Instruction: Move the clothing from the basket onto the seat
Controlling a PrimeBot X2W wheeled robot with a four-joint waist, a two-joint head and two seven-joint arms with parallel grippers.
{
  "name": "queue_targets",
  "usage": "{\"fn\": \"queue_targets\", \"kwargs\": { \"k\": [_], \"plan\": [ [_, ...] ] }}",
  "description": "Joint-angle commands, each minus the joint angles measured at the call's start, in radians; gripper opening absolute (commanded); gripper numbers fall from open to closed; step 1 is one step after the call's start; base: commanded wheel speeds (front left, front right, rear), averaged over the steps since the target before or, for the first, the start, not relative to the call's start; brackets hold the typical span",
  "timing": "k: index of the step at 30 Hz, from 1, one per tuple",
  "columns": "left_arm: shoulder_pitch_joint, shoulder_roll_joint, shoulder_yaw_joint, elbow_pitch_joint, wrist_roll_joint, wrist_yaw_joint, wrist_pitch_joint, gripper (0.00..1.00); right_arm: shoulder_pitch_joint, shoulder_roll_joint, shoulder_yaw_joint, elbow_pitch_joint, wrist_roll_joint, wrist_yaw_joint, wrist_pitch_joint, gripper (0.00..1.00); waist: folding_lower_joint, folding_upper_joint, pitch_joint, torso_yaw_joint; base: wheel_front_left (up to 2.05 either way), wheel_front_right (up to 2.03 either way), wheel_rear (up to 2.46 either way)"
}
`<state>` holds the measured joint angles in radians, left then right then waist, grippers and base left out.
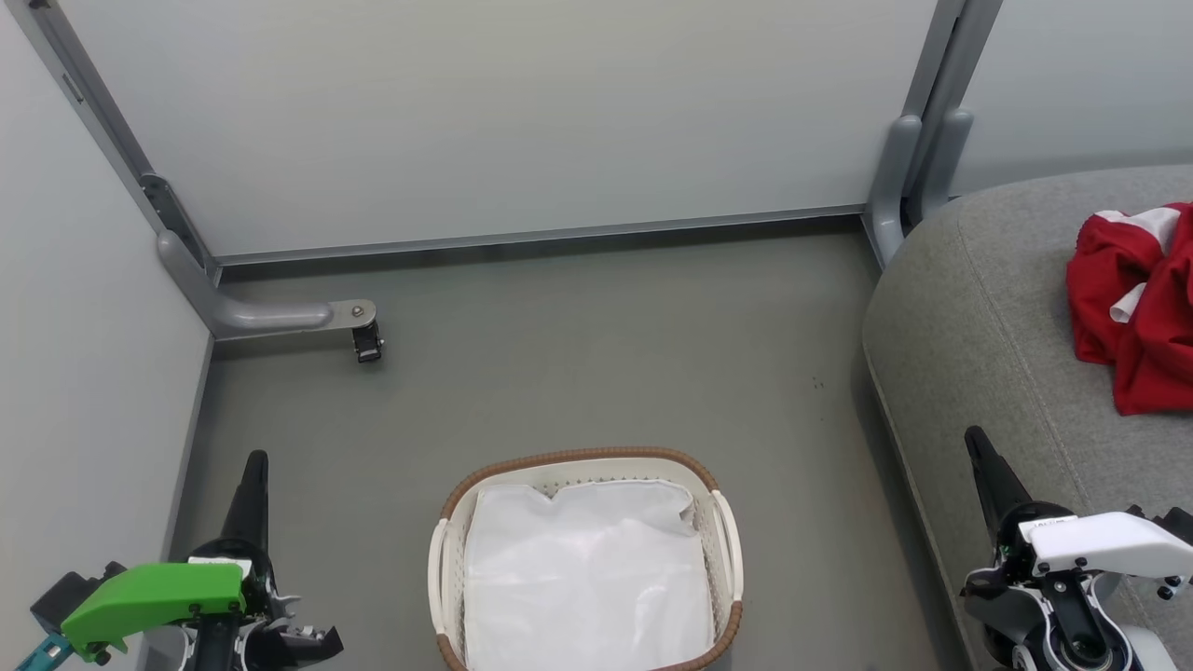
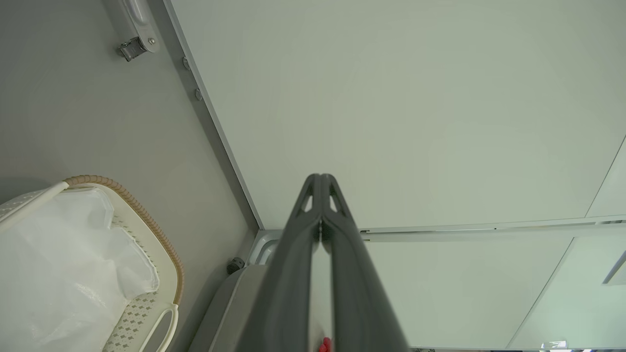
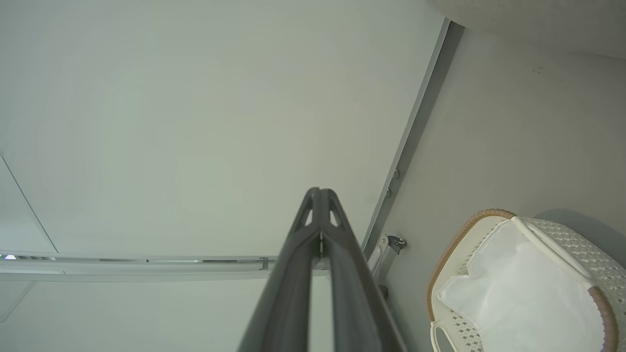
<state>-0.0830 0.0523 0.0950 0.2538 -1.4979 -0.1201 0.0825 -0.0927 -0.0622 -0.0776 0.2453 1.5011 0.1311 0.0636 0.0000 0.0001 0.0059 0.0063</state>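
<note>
Head view: the laundry basket (image 1: 578,456) stands on the floor at 6 o'clock, with its white liner (image 1: 587,578) showing inside. The red garments (image 1: 1132,298) lie heaped at 3 o'clock on the grey sofa cushion (image 1: 979,317). The left gripper (image 1: 256,457) is at 8 o'clock and the right gripper (image 1: 974,433) at 4 o'clock.

Left wrist view: the left gripper's fingers are pressed together, holding nothing. The laundry basket is at 8 o'clock. A red speck (image 2: 324,345) at 6 o'clock is too small to identify.

Right wrist view: the right gripper's fingertips meet, and the laundry basket is at 4 o'clock.
</note>
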Motion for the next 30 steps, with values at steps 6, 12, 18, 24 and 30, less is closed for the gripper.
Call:
{"fn": "queue_targets", "kwargs": {
  "k": [6,12,18,24,30],
  "plan": [
    [-0.025,-0.001,0.012,-0.009,-0.052,-0.009,0.015,0.00,-0.015,-0.004,-0.010,-0.004,0.056,-0.001,0.018,0.00,0.0000,-0.0001,-0.001,-0.002,0.00,0.00,0.00],
    [-0.030,-0.002,0.018,-0.009,-0.087,-0.012,0.025,0.00,-0.018,-0.004,-0.016,-0.003,0.095,-0.001,0.028,0.00,0.0000,-0.0001,-0.002,-0.004,0.00,0.00,0.00],
    [-0.035,-0.002,0.023,-0.010,-0.120,-0.014,0.036,0.00,-0.019,-0.003,-0.021,-0.003,0.133,-0.001,0.040,0.00,0.0000,-0.0001,-0.003,-0.006,0.00,0.00,0.00],
    [-0.032,-0.002,0.022,-0.010,-0.116,-0.014,0.036,0.00,-0.018,-0.002,-0.022,-0.002,0.126,-0.001,0.040,0.00,0.0000,-0.0001,-0.003,-0.006,0.00,0.00,0.00],
    [-0.032,-0.002,0.022,-0.010,-0.116,-0.014,0.036,0.00,-0.018,-0.001,-0.024,-0.002,0.124,-0.001,0.042,0.00,0.0000,-0.0001,-0.003,-0.006,0.00,0.00,0.00]
  ]
}}
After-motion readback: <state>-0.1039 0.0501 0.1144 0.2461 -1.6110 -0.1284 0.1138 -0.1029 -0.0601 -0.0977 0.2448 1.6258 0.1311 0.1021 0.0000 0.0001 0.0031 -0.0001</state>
